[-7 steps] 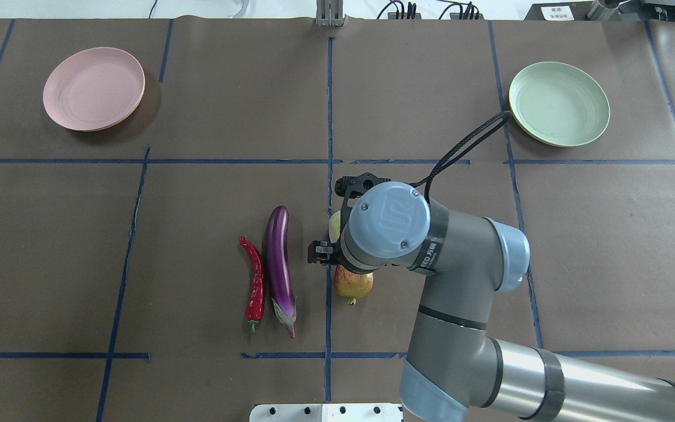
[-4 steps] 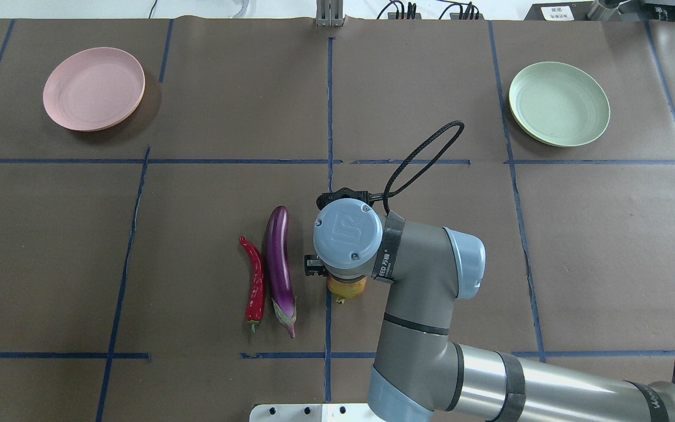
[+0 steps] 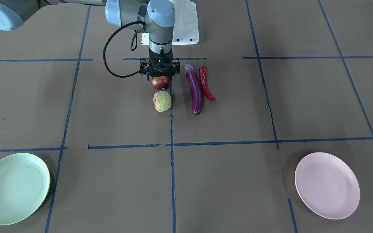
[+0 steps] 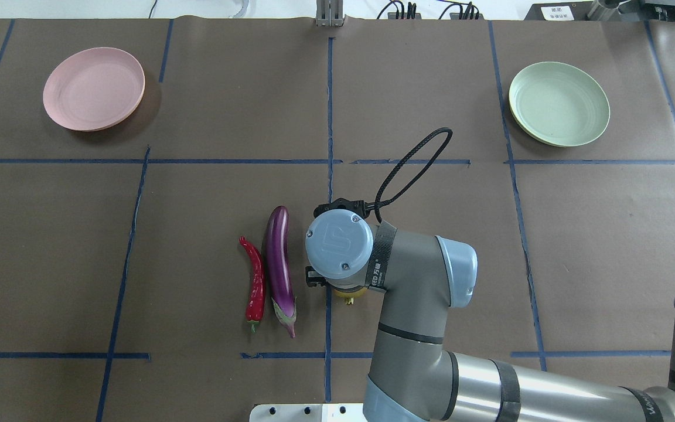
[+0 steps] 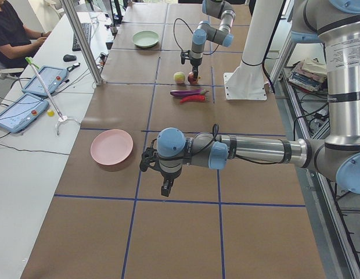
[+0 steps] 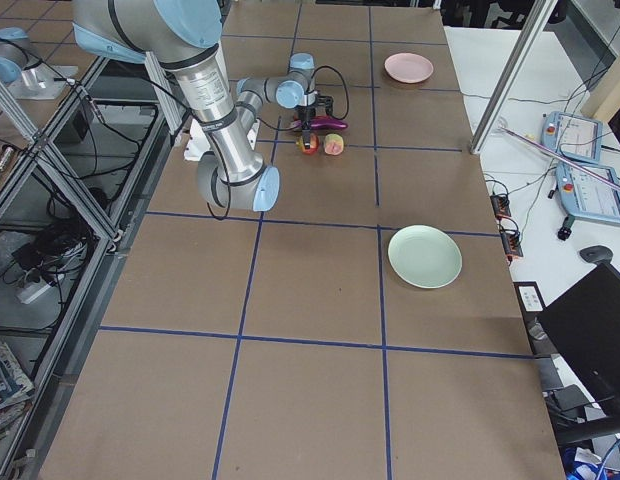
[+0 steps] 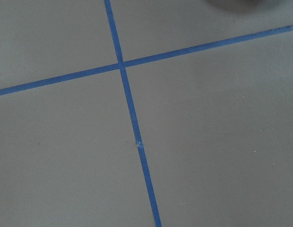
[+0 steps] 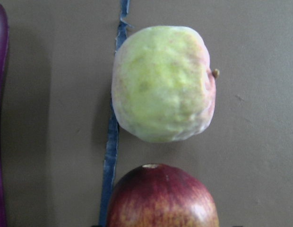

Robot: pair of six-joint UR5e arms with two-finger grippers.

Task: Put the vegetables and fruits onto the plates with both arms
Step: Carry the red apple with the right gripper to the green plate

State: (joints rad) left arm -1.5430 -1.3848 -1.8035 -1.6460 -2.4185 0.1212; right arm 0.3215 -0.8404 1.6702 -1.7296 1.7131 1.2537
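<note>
My right gripper (image 3: 160, 77) hangs straight down over the pomegranate (image 3: 160, 83), jaws open, fingers beside its top and apart from it. The pale green fruit (image 3: 162, 101) lies just beyond it, apart from it; both show in the right wrist view, green fruit (image 8: 160, 85) above pomegranate (image 8: 163, 198). The purple eggplant (image 4: 279, 269) and red chili (image 4: 255, 284) lie side by side to the left. The pink plate (image 4: 94, 88) and green plate (image 4: 559, 111) are empty. My left gripper (image 5: 166, 189) hovers over bare table far off; I cannot tell its state.
Brown paper with blue tape lines covers the table (image 4: 208, 193). The white base block (image 3: 185, 22) stands behind the produce. A black cable (image 4: 411, 167) loops off the right wrist. An operator and tablets sit beside the table in the exterior left view.
My right arm has come down over the pomegranate; in the overhead view its wrist now hides the green fruit and most of the pomegranate.
</note>
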